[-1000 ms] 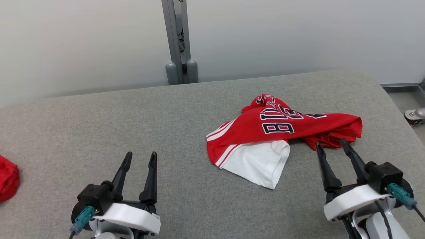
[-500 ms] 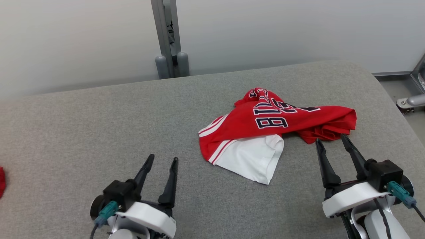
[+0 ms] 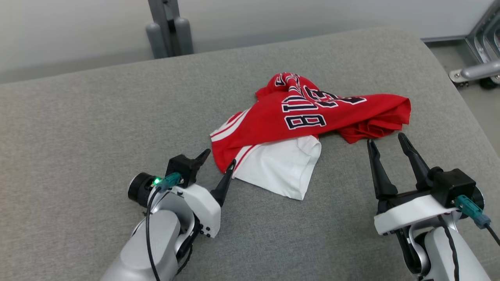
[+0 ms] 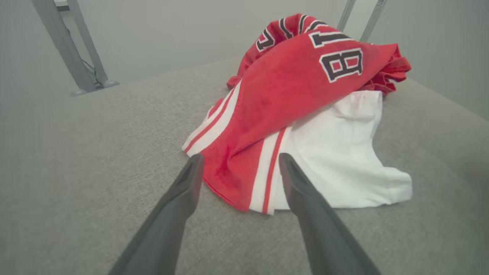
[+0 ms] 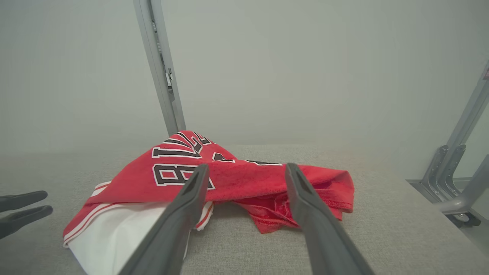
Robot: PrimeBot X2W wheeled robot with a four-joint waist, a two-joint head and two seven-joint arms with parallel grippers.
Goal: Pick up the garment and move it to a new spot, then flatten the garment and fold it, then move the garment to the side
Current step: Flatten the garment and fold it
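The garment [image 3: 308,113], a red jersey with dark lettering and a white part, lies crumpled on the grey padded table [image 3: 78,125]. My left gripper [image 3: 220,157] is open at its near-left corner, and in the left wrist view the striped red hem [image 4: 244,179] lies between the fingers [image 4: 183,191]. My right gripper [image 3: 384,139] stands open just short of the bunched red edge on the garment's right side [image 5: 275,210]. In the right wrist view its fingers [image 5: 305,206] frame that edge, and the left gripper [image 5: 23,208] shows at the far left.
A grey metal post [image 3: 168,23] rises behind the table's far edge. A metal frame leg [image 3: 474,70] stands on the floor past the table's rounded right edge. Bare grey padding stretches to the left and front of the garment.
The head camera has tilted down and turned right. My left gripper has swung right and forward to the garment's near-left corner. The right gripper has hardly moved; both stay open.
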